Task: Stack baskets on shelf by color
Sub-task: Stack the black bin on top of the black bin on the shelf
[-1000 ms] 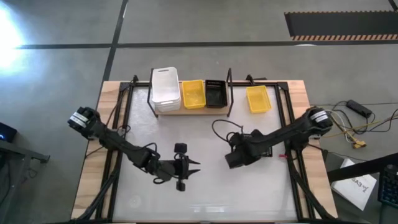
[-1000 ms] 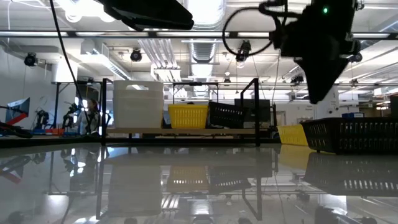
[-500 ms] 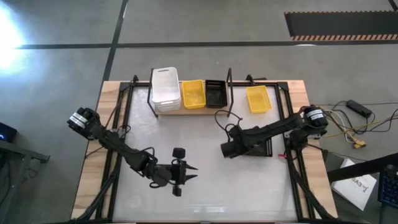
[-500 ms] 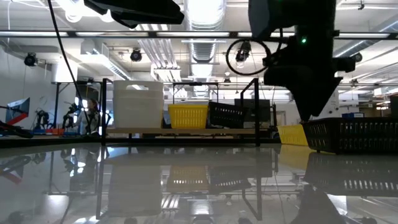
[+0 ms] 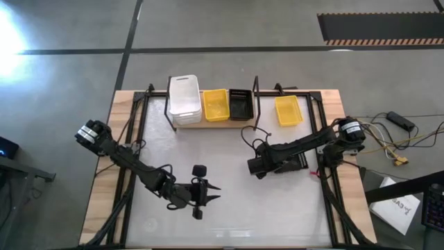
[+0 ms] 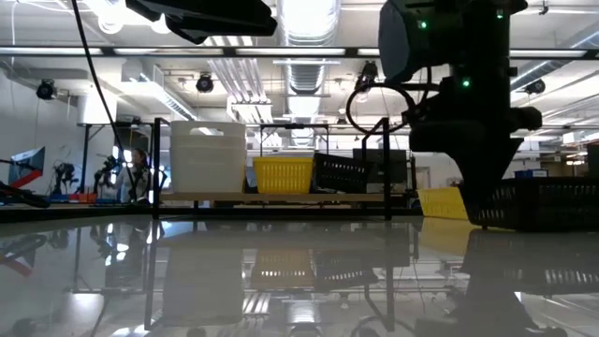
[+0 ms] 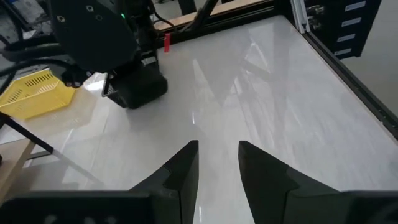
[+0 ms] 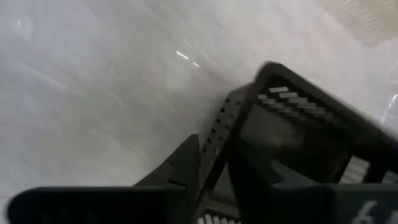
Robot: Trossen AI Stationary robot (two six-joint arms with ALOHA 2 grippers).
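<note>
1. Shelf (image 5: 222, 123), at the table's far edge. It carried, from left to right, a white stack (image 5: 184, 99), one yellow basket (image 5: 215, 104) and one shelved black basket (image 5: 241, 104). The three colours sat side by side.
2. Spare yellow basket (image 5: 288, 110). It lay on the tabletop just outside the shelf's right upright, not yet stacked.
3. Loose black basket (image 5: 297, 163). It stood on the table near the right edge, well apart from the shelf and mostly under the right arm.
4. Right gripper (image 8: 214, 149). It was down at the loose black basket's inner end, one finger inside and one outside the slotted wall. The fingers appeared clenched on that wall, and the basket looked slightly tilted in the right wrist view. Whether it had left the table could not be told.
5. Left gripper (image 7: 217, 149). It waited well above the bare front middle of the table, fingers parted and holding nothing.
6. Step in hand, as judged: picking up the loose black basket.
7. Next move, as judged:
   - lift the basket clear of the table
   - carry it over the shelf's right upright
   - square it with the shelved black basket so that it nests
   - keep it level, since a grip on one wall lets it swing
</note>
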